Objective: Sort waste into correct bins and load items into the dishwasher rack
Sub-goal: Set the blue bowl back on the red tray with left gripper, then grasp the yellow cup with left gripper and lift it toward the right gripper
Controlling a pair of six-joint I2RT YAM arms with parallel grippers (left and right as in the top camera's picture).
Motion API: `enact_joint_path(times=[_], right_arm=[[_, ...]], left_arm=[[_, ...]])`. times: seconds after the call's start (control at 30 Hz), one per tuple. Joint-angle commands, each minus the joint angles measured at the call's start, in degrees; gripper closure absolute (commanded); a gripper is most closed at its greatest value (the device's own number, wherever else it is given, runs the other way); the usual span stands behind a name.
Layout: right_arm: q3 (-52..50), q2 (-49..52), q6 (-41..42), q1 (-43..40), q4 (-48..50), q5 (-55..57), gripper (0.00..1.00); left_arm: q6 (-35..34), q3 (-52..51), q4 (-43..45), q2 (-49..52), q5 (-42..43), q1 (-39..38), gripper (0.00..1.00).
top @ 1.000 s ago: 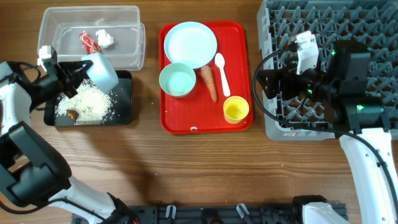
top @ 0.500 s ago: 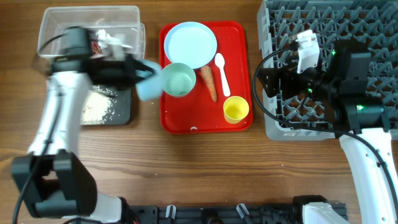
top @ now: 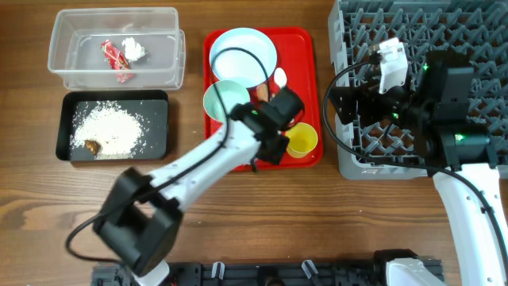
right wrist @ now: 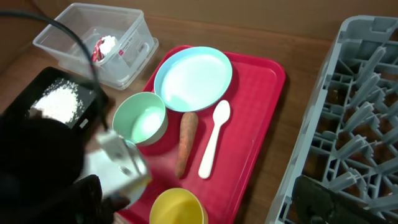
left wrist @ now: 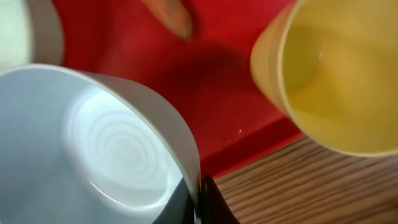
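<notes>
Jaws of the left gripper [left wrist: 198, 202] clenched on the emptied pale blue bowl [left wrist: 93, 143] rim, right gripper [top: 340, 103] released at the dishwasher rack [top: 444, 24] edge; bowl now swung from the black bin [top: 159, 119] to above the red tray [top: 238, 159] beside the yellow cup [top: 302, 140], ready for racking.

1. Table [top: 238, 214]: brown wood-grain top, carrying four containers.
2. Clear plastic tub [top: 165, 44]: far left, just behind the black tub.
3. Black tub [top: 157, 131]: shallow, left side.
4. Red tray [top: 226, 157]: flat, centre.
5. Dishwasher rack [top: 349, 165]: grey, pegged, right side, near the tray.
</notes>
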Motion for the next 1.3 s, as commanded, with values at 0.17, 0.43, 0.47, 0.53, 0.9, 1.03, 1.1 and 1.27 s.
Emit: enact_joint_path(times=[0.17, 0.43, 0.47, 0.53, 0.9, 1.03, 1.1, 1.27], right_arm=[[1.0, 0.4, 0.4, 0.0, -0.1, 0.3, 0.00], [1.0, 0.4, 0.4, 0.0, -0.1, 0.3, 0.00], [1.0, 0.4, 0.4, 0.0, -0.1, 0.3, 0.00], [1.0, 0.4, 0.5, 0.0, -0.1, 0.2, 0.00], [1.0, -4.8, 9.9, -4.5, 7.9, 0.3, 0.00], [1.0, -6.6, 13.5, -9.0, 7.2, 0.3, 0.00], [1.0, -6.4, 13.5, -10.4, 5.9, 0.3, 0.00], [1.0, -5.2, 13.4, -11.1, 4.3, 0.3, 0.00]], left_arm=[[-0.9, 0.2, 0.2, 2.2, -6.6, -1.8, 0.96], [-1.0, 0.2, 0.0, 2.2, -5.1, -1.7, 0.68], [-1.0, 0.2, 0.0, 2.2, -5.0, -1.7, 0.63], [-1.0, 0.2, 0.5, 2.1, -4.8, -1.6, 0.55], [-2.4, 11.3, 6.6, 2.2, 11.7, -0.2, 0.38], [-7.6, 11.3, 9.6, 5.1, 11.3, 1.8, 0.41], [-10.4, 11.3, 9.1, 7.3, 11.3, 2.9, 0.43], [-12.2, 11.3, 8.8, 8.5, 11.5, 3.5, 0.55]])
